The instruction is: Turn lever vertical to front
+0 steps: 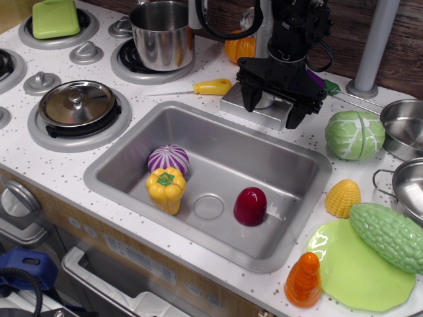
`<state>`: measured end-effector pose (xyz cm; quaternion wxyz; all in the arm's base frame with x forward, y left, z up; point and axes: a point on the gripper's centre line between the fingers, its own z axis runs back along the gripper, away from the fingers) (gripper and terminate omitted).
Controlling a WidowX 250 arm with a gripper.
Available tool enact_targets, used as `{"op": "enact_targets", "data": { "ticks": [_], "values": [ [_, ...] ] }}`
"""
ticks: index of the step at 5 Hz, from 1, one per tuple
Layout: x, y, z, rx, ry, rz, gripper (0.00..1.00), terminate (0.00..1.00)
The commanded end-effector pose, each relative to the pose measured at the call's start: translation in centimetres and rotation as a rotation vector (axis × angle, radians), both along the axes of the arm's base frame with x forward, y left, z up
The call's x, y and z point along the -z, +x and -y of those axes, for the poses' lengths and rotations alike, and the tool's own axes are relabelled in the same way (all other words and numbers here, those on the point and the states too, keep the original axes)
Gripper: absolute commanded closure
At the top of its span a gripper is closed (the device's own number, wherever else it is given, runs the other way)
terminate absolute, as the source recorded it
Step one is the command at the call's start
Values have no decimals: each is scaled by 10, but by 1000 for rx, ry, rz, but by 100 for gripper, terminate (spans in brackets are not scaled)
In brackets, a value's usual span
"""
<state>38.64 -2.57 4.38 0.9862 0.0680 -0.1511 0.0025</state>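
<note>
My black gripper (272,107) hangs over the faucet's square silver base (244,105) at the sink's back rim. Its two fingers (250,99) are spread apart, one on each side of a small chrome part of the faucet body (266,101). I cannot tell whether they touch it. The lever itself is hidden behind the gripper. The faucet's thin upright pipe (264,30) rises behind the arm.
The sink (291,165) holds a purple onion (168,159), a yellow pepper (166,189) and a red vegetable (250,206). A yellow-handled knife (205,87) lies left of the faucet and a cabbage (354,135) to its right. A thick grey pole (374,46) stands at the back right.
</note>
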Motion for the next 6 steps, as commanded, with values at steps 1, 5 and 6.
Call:
{"op": "enact_targets", "data": {
  "ticks": [1,5,6],
  "values": [
    [0,0,0,0,0,0,0,0],
    [-47,27,12,109,13,-27,0,0],
    [-52,35,15,136,59,0,0,0]
  ]
}}
